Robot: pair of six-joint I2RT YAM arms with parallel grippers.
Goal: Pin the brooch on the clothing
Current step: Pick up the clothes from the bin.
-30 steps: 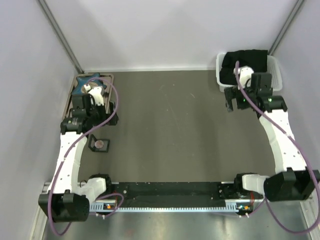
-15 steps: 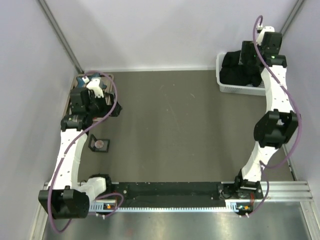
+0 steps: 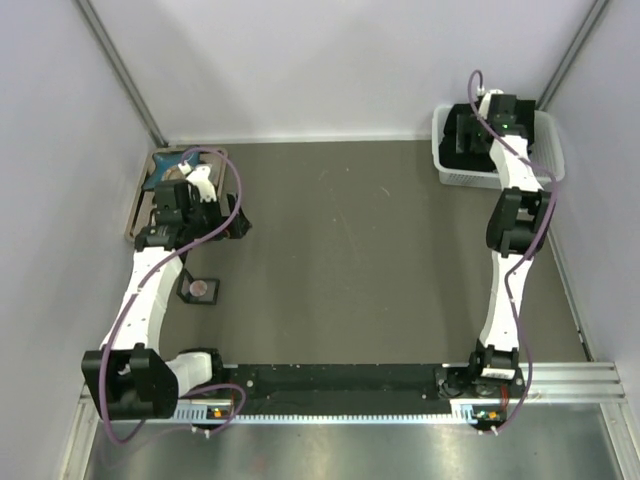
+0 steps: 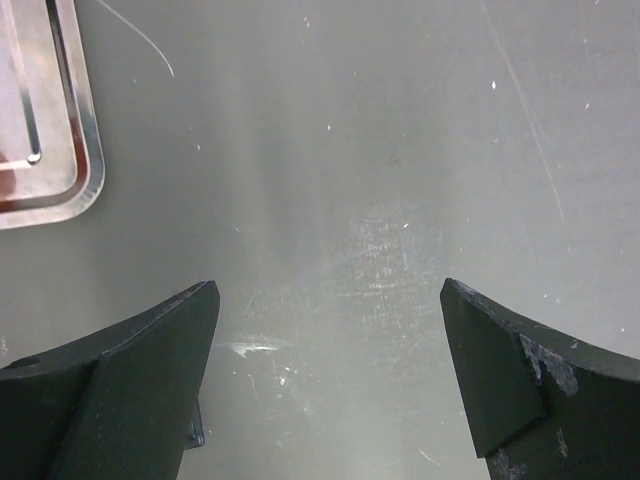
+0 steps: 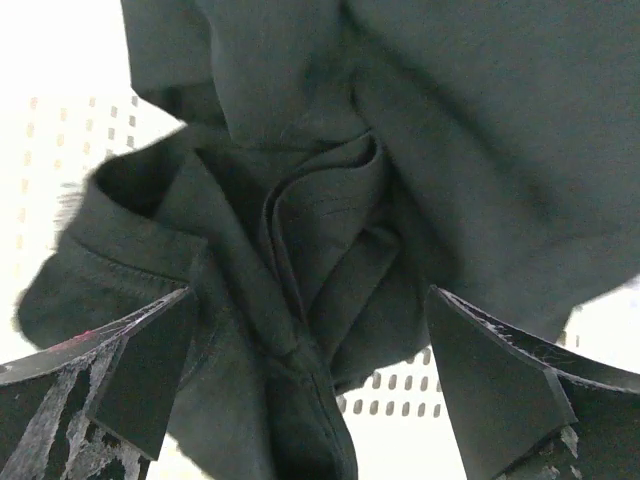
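Observation:
The clothing [image 5: 400,130] is a crumpled black heap in the white perforated basket [image 5: 480,420] at the back right [image 3: 545,165]; its print is hidden. My right gripper [image 5: 310,300] hangs open just over the heap, one finger on each side of a raised fold, and reaches into the basket [image 3: 468,135]. The brooch [image 3: 201,289], small, round and pale pink, lies in a black square box [image 3: 186,290] on the table at the near left. My left gripper [image 3: 205,215] hovers open over bare table [image 4: 330,300], behind the brooch, with nothing between its fingers [image 4: 130,380].
A flat tray [image 3: 140,200] with a blue star-shaped dish [image 3: 165,165] lies at the far left; its shiny rounded corner [image 4: 60,150] shows beside my left gripper. Pale walls close off the left, back and right. The rail with both arm bases runs along the near edge.
My right arm has swung from in front of the basket up over it and come down onto the clothing. My left gripper has shifted slightly, staying open by the tray.

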